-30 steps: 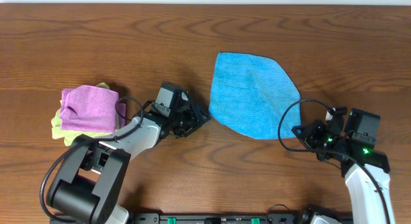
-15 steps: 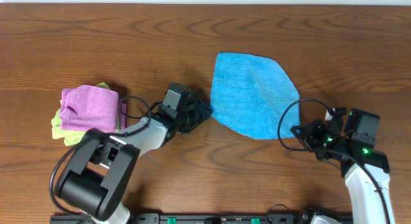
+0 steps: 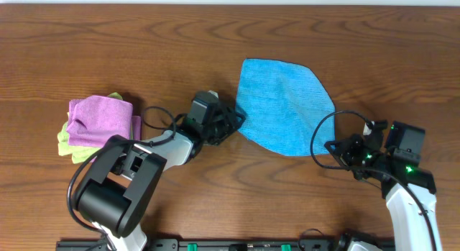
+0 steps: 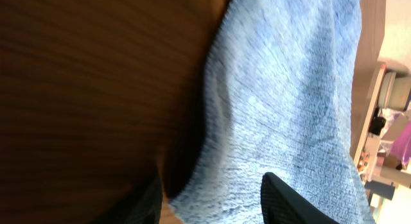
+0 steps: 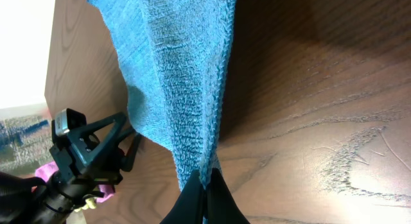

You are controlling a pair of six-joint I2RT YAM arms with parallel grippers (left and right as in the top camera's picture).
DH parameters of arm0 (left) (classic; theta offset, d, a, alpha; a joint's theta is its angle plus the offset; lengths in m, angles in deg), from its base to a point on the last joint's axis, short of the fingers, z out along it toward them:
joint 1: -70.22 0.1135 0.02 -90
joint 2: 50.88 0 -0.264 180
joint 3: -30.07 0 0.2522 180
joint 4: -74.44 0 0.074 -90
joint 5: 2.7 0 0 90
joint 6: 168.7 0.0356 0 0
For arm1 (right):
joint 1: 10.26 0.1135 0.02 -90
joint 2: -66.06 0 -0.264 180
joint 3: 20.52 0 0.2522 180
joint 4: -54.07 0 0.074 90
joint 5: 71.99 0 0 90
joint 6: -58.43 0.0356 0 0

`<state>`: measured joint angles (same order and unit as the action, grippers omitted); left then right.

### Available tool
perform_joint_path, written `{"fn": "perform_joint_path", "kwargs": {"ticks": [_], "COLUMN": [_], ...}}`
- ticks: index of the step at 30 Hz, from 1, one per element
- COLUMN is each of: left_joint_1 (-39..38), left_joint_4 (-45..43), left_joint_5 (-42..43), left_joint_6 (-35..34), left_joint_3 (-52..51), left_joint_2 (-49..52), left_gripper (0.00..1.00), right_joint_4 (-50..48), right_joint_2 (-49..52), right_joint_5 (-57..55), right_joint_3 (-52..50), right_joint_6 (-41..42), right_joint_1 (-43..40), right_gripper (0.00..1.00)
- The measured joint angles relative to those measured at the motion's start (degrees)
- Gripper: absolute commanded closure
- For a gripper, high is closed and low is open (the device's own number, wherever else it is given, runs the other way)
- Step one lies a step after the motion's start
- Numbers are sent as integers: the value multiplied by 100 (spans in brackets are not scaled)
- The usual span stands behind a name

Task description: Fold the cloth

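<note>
The sky-blue cloth (image 3: pixel 282 111) lies spread on the worktop (image 3: pixel 144 49). The left pincer (image 3: pixel 233 122) stands apart, straddling the cloth's left edge (wrist view blurred). The right pincer (image 5: pixel 205 184) is pinched together on its near corner.

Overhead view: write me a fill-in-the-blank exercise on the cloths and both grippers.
The right gripper is ___ on a corner of the cloth.
The left gripper stands ___ at the cloth's edge.
The purple cloth lies ___ the light green cloth.
Missing: shut; open; on.
</note>
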<state>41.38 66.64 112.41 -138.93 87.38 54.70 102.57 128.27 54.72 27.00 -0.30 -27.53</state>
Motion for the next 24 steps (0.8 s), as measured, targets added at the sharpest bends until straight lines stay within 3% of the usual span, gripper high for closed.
{"fn": "perform_joint_path", "kwargs": {"ticks": [10, 15, 17, 20, 24], "left_joint_1": [-175, -273, -308, -321, -319], "left_joint_4": [7, -455, -688, -835, -844], "left_joint_5": [-210, -260, -234, -199, -151], "left_joint_6": [-44, -160, -219, -286, -293], "left_joint_3": [11, 44, 70, 96, 90], "left_joint_2": [31, 264, 391, 535, 619], "left_gripper": [60, 64, 69, 91, 94], "right_joint_4": [4, 13, 22, 52, 76], "right_joint_2": [0, 0, 0, 0, 0], "right_joint_5": [42, 96, 107, 111, 129], "right_joint_3": [0, 0, 0, 0, 2], "right_joint_6": [17, 17, 17, 17, 15], "right_joint_1": [0, 0, 0, 0, 0], "right_gripper": [99, 99, 99, 99, 99]}}
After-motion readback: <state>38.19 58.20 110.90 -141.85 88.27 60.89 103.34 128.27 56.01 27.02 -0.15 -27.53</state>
